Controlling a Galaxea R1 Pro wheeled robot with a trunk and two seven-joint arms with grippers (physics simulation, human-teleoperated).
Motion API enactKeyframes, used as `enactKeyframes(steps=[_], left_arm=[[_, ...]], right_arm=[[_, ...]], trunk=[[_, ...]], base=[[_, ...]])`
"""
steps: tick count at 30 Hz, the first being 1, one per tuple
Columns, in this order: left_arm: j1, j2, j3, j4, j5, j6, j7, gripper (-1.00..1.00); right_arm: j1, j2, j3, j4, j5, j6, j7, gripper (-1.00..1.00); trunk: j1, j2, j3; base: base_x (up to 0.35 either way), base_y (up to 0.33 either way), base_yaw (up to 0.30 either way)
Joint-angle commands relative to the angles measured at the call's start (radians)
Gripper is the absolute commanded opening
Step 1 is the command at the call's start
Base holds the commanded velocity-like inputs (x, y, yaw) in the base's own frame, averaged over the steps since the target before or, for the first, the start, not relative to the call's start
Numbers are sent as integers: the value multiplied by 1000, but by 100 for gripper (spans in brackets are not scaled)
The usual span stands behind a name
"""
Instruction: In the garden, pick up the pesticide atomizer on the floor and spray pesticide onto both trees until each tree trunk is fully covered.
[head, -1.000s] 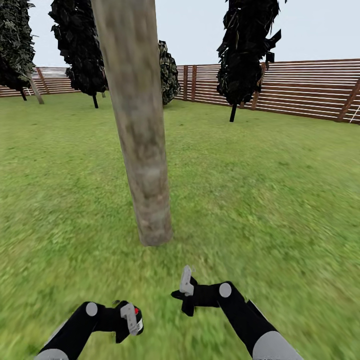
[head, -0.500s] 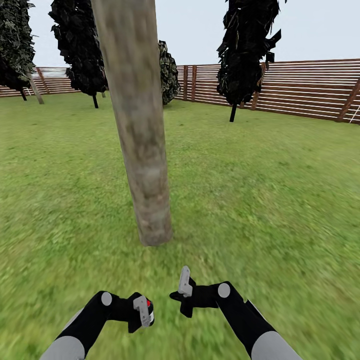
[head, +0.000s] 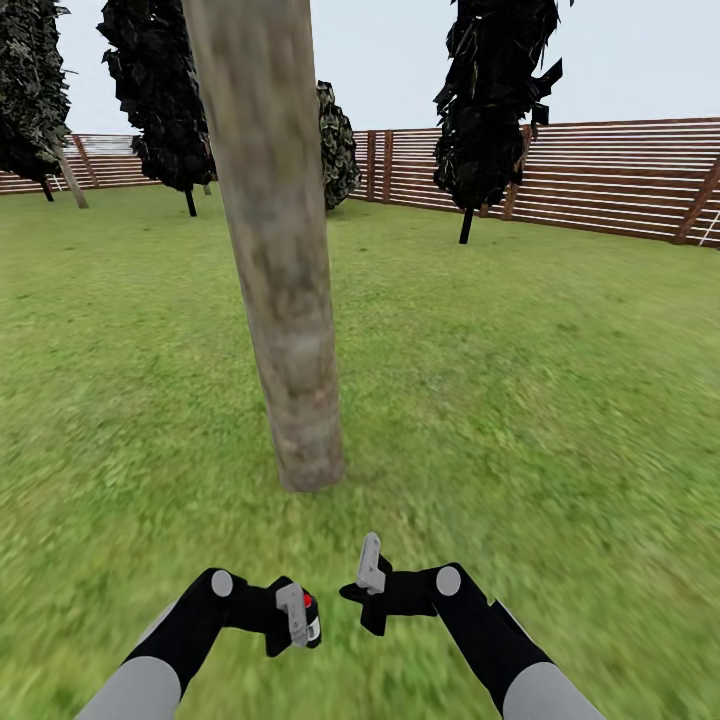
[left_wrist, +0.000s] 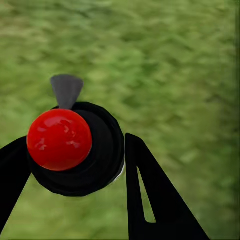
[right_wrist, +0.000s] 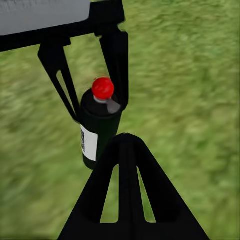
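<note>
A thick mottled grey-brown tree trunk (head: 285, 300) rises from the grass straight ahead, its base just beyond both grippers. Low in the head view my left gripper (head: 298, 612) is shut on the pesticide atomizer (head: 308, 608), a black can with a red cap, white label and grey nozzle. In the left wrist view the red cap of the atomizer (left_wrist: 60, 140) sits between the black fingers (left_wrist: 150, 190). The right wrist view looks across at the atomizer (right_wrist: 100, 130) held in the left gripper (right_wrist: 100, 112). My right gripper (head: 370, 572) hovers beside it, shut on nothing, its fingers (right_wrist: 125, 190) pressed together.
Green lawn (head: 520, 380) spreads all around the trunk. Black-leaved cypresses (head: 495, 90) (head: 155, 90) stand farther back. A brown slat fence (head: 620, 175) rings the far edge. A thin leaning trunk (head: 70, 180) stands at the far left.
My left arm has carried the atomizer to the right and slightly forward, closer to the right gripper. The right arm and the view have stayed still.
</note>
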Motion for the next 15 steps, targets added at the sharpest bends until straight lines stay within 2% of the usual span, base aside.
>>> enactKeyframes(steps=[1, 3, 4, 15], left_arm=[[-1, -5, 8, -1, -11, -10, -4, -100], [-1, -11, 8, -1, -11, -11, -5, -100], [-1, -23, 8, -1, -11, -12, -5, -100], [-2, -40, 8, -1, -10, -13, -6, -100]], right_arm=[[0, 0, -1, -1, 10, -8, 1, -100], [0, 0, -1, -1, 10, -8, 1, -100], [0, 0, -1, 0, 11, -8, 1, -100], [0, 0, -1, 1, 11, -8, 1, -100]], trunk=[[0, 0, -1], [0, 0, -1], [0, 0, -1], [0, 0, -1]], base=[[0, 0, 0], [0, 0, 0], [0, 0, 0], [0, 0, 0]])
